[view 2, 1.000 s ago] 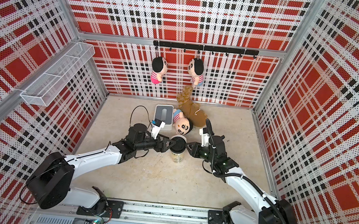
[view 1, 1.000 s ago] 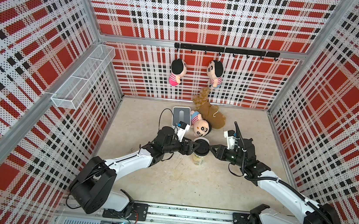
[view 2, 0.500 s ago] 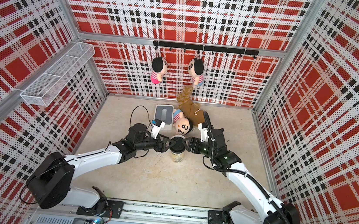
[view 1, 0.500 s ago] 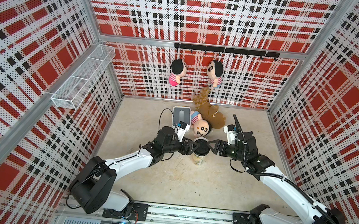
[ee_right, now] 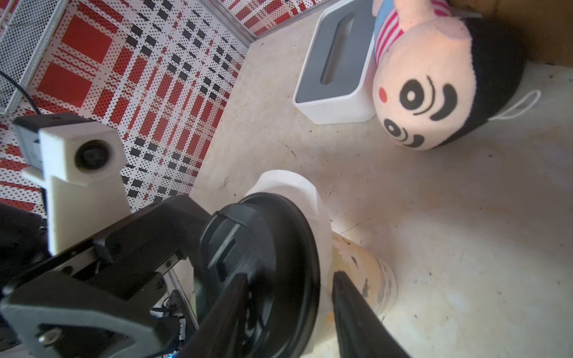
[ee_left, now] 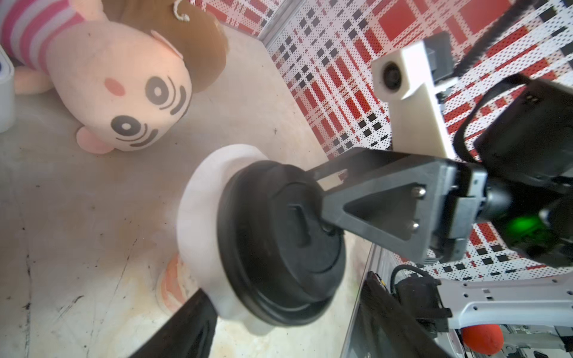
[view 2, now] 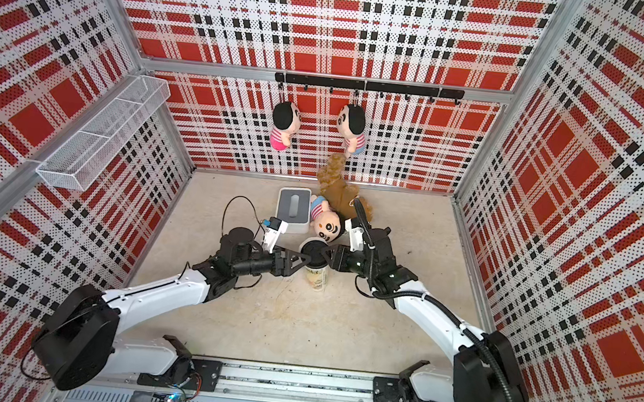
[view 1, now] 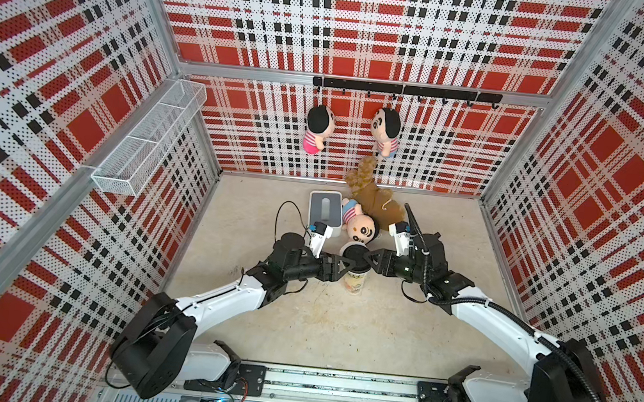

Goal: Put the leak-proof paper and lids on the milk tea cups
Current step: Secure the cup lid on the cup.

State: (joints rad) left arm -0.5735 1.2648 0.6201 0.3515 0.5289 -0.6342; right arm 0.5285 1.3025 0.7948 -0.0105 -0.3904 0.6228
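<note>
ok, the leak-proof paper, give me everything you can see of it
The leak-proof paper is a thin, whitish, slightly translucent sheet draped over the mouth of the upright milk tea cup. The black lid sits on it and hides its middle; only the edge shows, sticking out round the lid and folding down over the cup's upper wall in uneven pleats. No tear visible.

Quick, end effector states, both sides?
Left end effector: closed on the black lid.
Right end effector: jaws straddle the lid's rim, grip cannot be told.
</note>
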